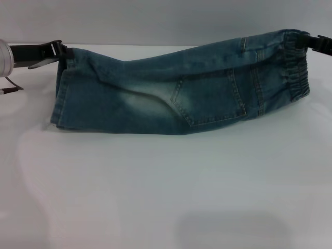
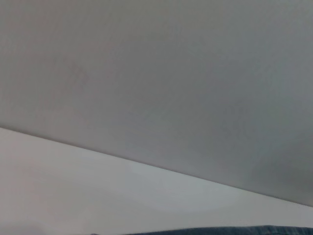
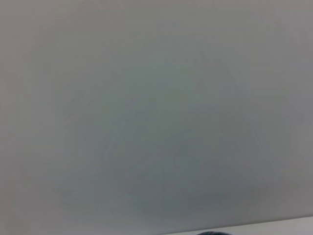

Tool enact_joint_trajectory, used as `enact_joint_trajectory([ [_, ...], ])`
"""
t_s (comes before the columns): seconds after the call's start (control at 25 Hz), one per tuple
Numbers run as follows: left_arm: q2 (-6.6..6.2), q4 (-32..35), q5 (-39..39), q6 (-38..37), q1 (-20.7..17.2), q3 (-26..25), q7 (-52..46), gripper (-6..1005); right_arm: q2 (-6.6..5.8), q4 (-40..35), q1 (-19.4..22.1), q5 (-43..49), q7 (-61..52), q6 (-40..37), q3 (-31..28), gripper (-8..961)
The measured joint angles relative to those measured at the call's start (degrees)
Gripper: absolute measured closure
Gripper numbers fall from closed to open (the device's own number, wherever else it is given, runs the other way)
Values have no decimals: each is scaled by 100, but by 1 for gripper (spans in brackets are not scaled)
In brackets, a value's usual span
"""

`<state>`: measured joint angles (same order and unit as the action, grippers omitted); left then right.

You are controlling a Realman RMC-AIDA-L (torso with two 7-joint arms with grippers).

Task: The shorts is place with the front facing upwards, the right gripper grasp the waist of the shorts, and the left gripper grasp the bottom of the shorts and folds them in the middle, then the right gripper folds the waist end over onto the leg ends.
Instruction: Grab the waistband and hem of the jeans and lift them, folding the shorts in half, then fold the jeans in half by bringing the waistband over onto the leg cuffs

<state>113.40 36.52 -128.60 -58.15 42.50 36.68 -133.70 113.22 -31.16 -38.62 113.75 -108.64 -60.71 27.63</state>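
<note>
The shorts (image 1: 176,88) hang stretched above the worktop (image 1: 166,197), the left end effector (image 1: 56,51) clamping the hems, the right end effector (image 1: 315,42) clamping the waistband. Open the left to let go of the hems, then the right.

In the head view, the left gripper (image 1: 58,52) is cut off by the left edge, so only part of its silver-white wrist is visible. The right gripper (image 1: 317,42) is cut off by the right edge, and its fingertips are visible in front of the waistband of the shorts (image 1: 181,93). The left wrist view shows only a thin strip, probably denim, at the edge. The right wrist view shows almost nothing.
</note>
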Motion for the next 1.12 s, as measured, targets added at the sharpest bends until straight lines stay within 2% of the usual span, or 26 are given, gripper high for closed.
enact_joint_trajectory([
  [0.4,87,-33,29,357,6,-2,124,978,17,5,-44,25,12,-9,6,866],
  [0.6,131,-33,29,553,7,-5,134,927,31,5,-50,38,14,-22,54,856],
  [0.92,175,14,29,744,-14,-4,141,695,42,4,-29,27,11,-29,94,840],
  [1.12,177,14,29,760,-23,-3,143,449,38,-43,-23,-36,-23,-30,46,830],
])
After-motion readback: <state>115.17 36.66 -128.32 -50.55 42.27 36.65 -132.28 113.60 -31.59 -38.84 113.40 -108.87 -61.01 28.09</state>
